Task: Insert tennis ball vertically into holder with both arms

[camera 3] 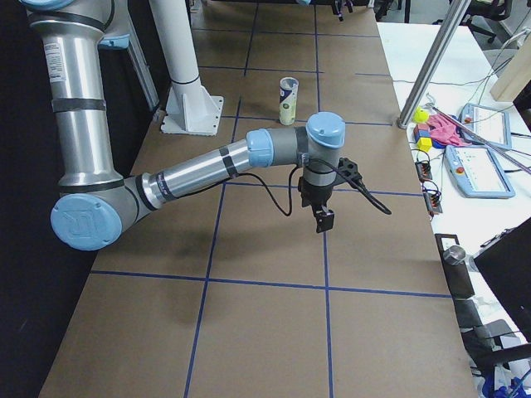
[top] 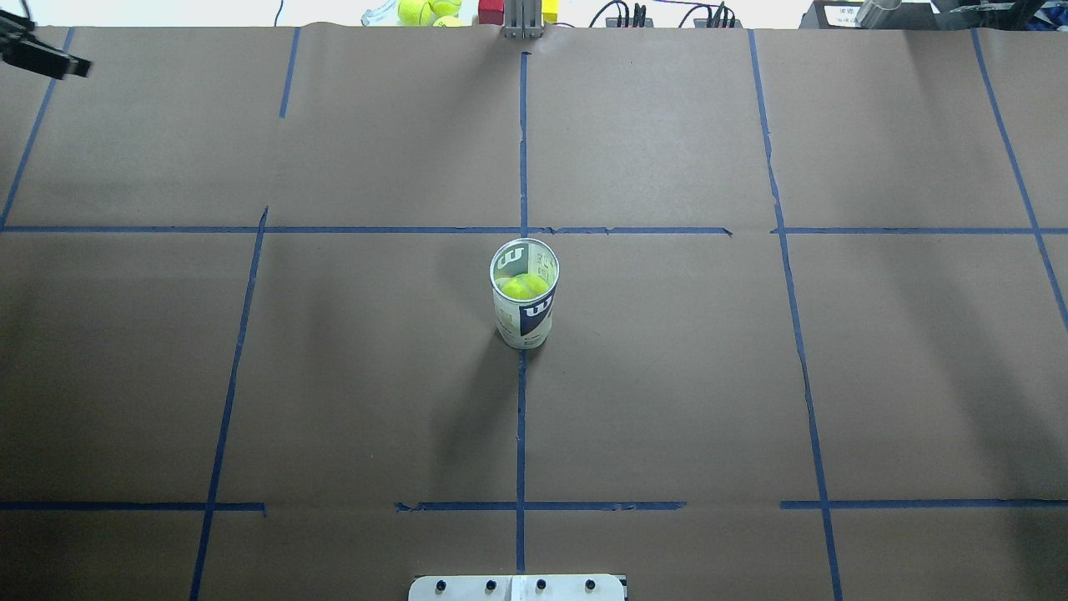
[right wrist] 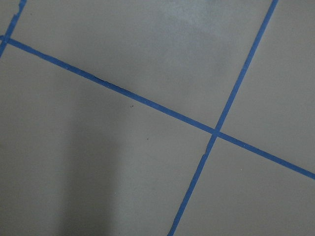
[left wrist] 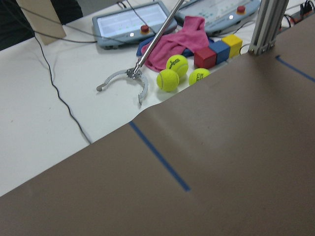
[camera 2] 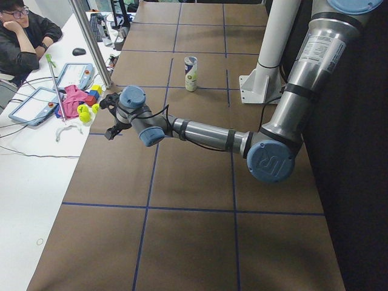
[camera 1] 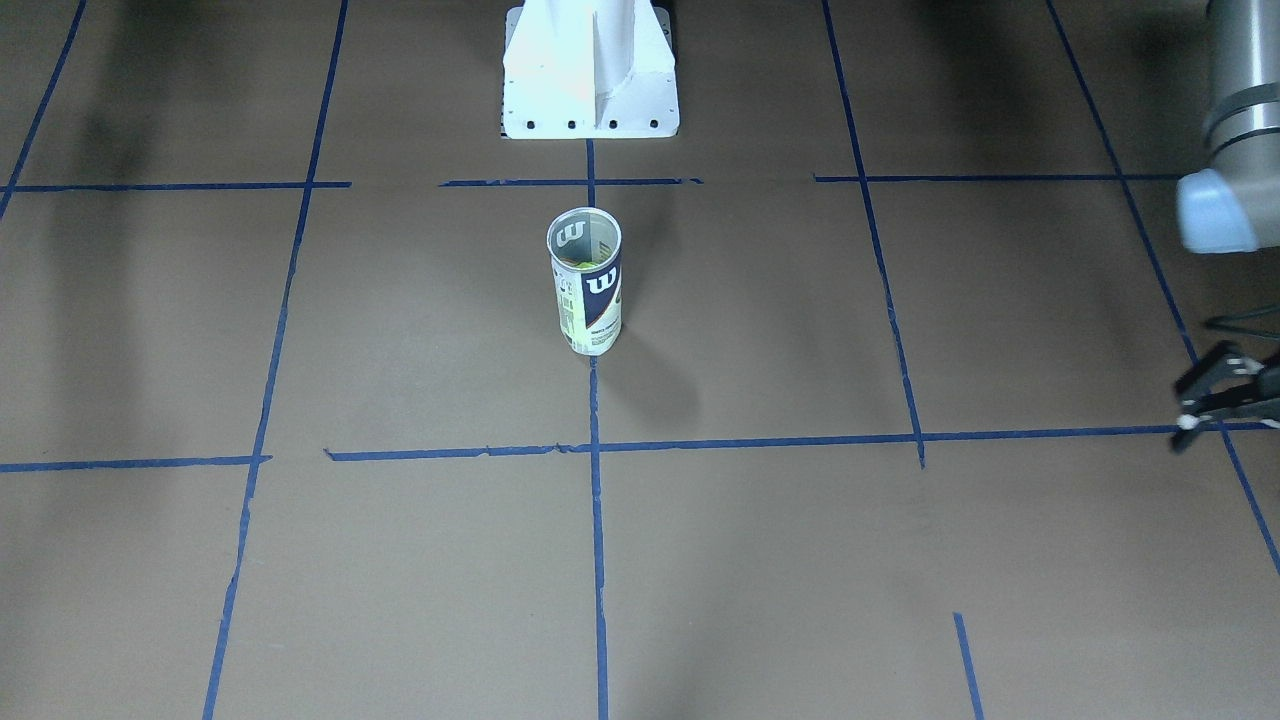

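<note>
The left gripper sits at the front-facing view's right edge, fingers spread wide. The right gripper, mid-frame in the right-side view, is wide open. The holder stands upright at the overhead view's centre, a tennis ball inside.

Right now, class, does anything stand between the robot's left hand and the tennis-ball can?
Nothing visible does. Only bare brown paper with blue tape lines lies between the left hand, out near the table's far-left corner, and the upright can, which holds a yellow ball.
</note>
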`<move>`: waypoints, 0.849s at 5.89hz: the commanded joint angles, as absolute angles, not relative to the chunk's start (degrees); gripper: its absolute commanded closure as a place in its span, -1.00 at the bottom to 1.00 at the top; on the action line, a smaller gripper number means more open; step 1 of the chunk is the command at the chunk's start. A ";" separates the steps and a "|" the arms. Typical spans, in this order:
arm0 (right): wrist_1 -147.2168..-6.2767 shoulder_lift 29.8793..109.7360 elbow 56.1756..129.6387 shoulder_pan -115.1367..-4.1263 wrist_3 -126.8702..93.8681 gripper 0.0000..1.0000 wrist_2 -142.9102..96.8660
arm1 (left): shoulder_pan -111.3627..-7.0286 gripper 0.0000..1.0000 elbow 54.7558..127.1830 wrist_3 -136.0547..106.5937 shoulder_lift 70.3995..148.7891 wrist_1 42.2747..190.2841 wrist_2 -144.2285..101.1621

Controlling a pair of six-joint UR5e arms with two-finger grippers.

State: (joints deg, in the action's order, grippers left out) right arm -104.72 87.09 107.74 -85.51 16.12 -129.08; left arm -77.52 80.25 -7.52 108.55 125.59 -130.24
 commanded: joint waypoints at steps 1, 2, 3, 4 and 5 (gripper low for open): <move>-103.71 88.42 103.83 -85.61 15.91 -0.99 -129.11 | -81.89 -1.00 82.70 -1.69 103.64 106.78 -132.27; -99.88 89.11 100.06 -85.61 15.82 -0.97 -129.11 | -85.57 -1.00 82.62 7.03 103.28 91.30 -131.41; -93.32 91.47 96.80 -85.61 15.30 -0.95 -129.20 | -89.43 -1.00 83.31 7.81 103.71 77.83 -131.05; -90.56 94.28 97.20 -86.13 11.38 -0.96 -129.90 | -89.91 -1.00 86.45 7.91 99.71 74.83 -131.39; -90.44 94.74 97.90 -86.13 10.73 -0.98 -129.90 | -89.91 -1.00 87.01 8.00 98.02 75.23 -131.66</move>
State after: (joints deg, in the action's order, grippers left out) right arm -91.60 93.63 97.60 -86.01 12.10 -129.74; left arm -89.50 85.88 7.72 100.06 76.72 -131.43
